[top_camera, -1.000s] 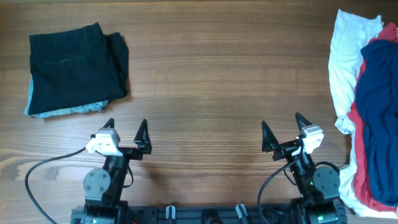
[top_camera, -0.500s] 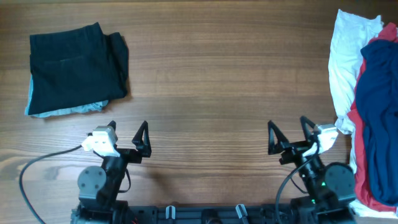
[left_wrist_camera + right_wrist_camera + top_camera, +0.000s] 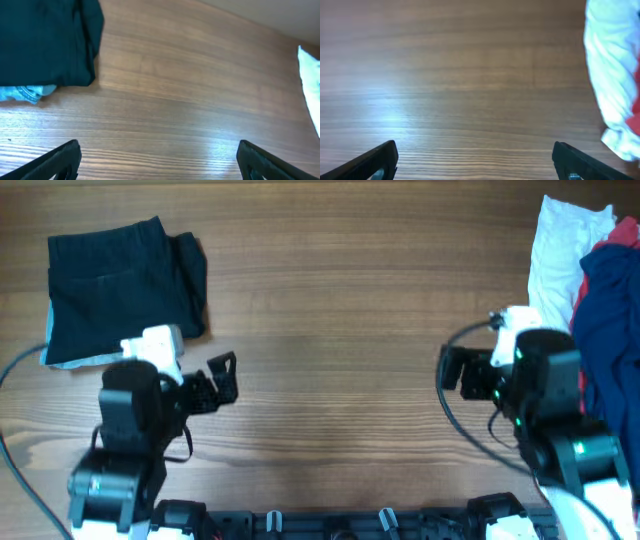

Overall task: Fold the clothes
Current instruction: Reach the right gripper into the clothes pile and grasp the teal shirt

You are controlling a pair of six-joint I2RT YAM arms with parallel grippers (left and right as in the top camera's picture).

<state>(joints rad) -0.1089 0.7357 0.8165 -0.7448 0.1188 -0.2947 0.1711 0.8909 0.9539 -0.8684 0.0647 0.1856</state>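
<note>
The clothes lie in two places. A heap at the table's right edge holds a white garment (image 3: pixel 555 260), a red one (image 3: pixel 592 252) and a dark blue shirt (image 3: pixel 610 320). At the far left rests a folded black garment (image 3: pixel 120 280) on light blue cloth (image 3: pixel 95 360). My left gripper (image 3: pixel 215 375) hovers right of the black garment and is open over bare wood (image 3: pixel 162 162). The black garment (image 3: pixel 45 40) fills that view's upper left. My right gripper (image 3: pixel 460 370), left of the heap, is open and empty (image 3: pixel 480 162), with the white garment (image 3: pixel 612 75) to its right.
The wooden table (image 3: pixel 330 300) stretches between the two arms and the two lots of cloth. Cables trail from both grippers. White cloth (image 3: pixel 310 80) shows at the right border of the left wrist view.
Both arms have lifted from their low rest pose and swung forward over the table, the right one toward the heap. Both grippers have stayed open. No cloth has moved.
</note>
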